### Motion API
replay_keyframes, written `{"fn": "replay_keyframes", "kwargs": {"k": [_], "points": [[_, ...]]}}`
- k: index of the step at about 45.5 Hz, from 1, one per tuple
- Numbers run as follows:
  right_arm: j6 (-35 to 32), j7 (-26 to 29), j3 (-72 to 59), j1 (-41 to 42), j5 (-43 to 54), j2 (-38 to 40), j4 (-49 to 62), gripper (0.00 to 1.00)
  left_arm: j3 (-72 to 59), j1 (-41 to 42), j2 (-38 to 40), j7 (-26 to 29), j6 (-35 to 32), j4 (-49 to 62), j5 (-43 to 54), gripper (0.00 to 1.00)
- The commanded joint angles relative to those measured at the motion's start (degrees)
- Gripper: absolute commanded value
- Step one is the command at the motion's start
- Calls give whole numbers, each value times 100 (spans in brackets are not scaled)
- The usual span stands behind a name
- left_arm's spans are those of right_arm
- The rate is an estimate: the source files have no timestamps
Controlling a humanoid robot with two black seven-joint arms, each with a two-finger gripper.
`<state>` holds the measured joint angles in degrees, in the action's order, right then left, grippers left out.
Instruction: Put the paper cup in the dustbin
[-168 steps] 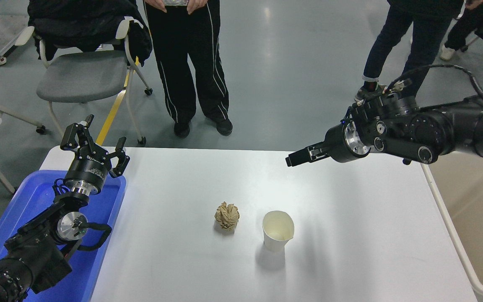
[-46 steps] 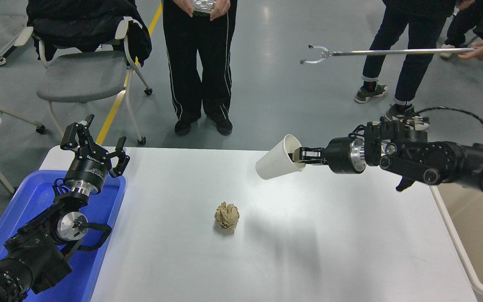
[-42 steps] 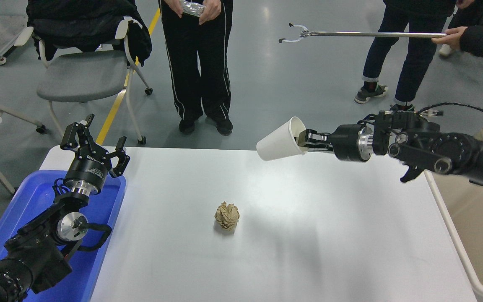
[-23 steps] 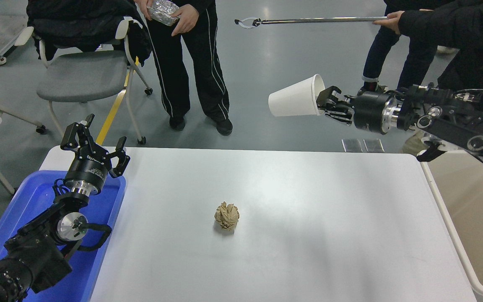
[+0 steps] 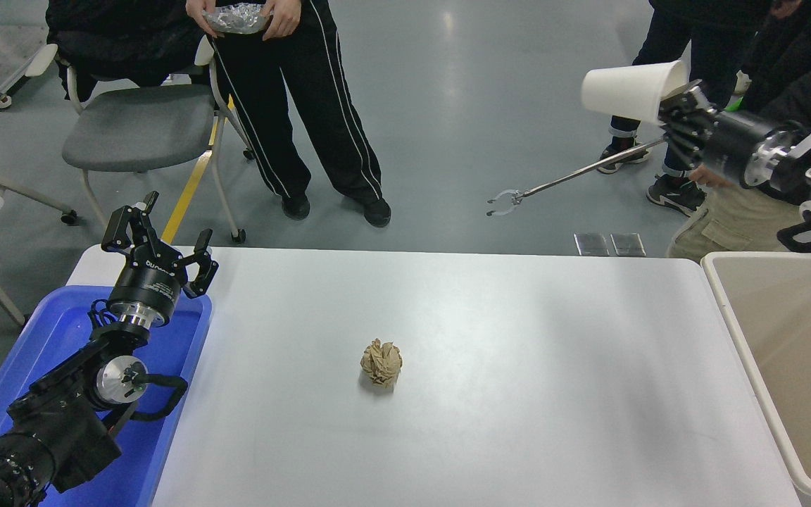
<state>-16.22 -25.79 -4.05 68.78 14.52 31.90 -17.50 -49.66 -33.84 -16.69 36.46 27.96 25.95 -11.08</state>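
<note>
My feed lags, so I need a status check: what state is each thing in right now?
paper cup: lifted, on its side, held at the rim.
right gripper: shut on the cup.
left gripper: open, parked over the blue tray.
dustbin: open, nothing visible inside.
paper ball: crumpled, on the table.

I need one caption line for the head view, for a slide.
Right black gripper holds the white paper cup high, sideways, beyond the beige plastic dustbin; crumpled tan paper ball lies on the white table.
</note>
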Motion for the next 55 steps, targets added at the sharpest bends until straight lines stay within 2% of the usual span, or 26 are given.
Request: {"fn": "replay_keyframes", "kwargs": {"k": [1,6,11,21,33,44,55], "points": [[5,30,1,-593,-406,44,1581,0,0,0,-1,1,-1,-2,0,100],[31,74,1,-927,-397,44,2127,0,0,0,-1,-7,-1,-2,0,100],[277,372,1,-1235,-397,35,2382,0,0,0,-1,-7,-1,-2,0,100],[752,1760,1,-1683,-397,9,2391,0,0,0,-1,1,-1,-2,0,100],[1455,2728,9,-1956,-388,-87,2391,0,0,0,-1,1,-1,-2,0,100],[1464,2930,-8,-2316,-301,-316,2382,0,0,0,-1,-7,-1,-2,0,100],[1481,2948,-17,-2835,-327,-1106,2374,0,0,0,-1,1,-1,-2,0,100]]}}
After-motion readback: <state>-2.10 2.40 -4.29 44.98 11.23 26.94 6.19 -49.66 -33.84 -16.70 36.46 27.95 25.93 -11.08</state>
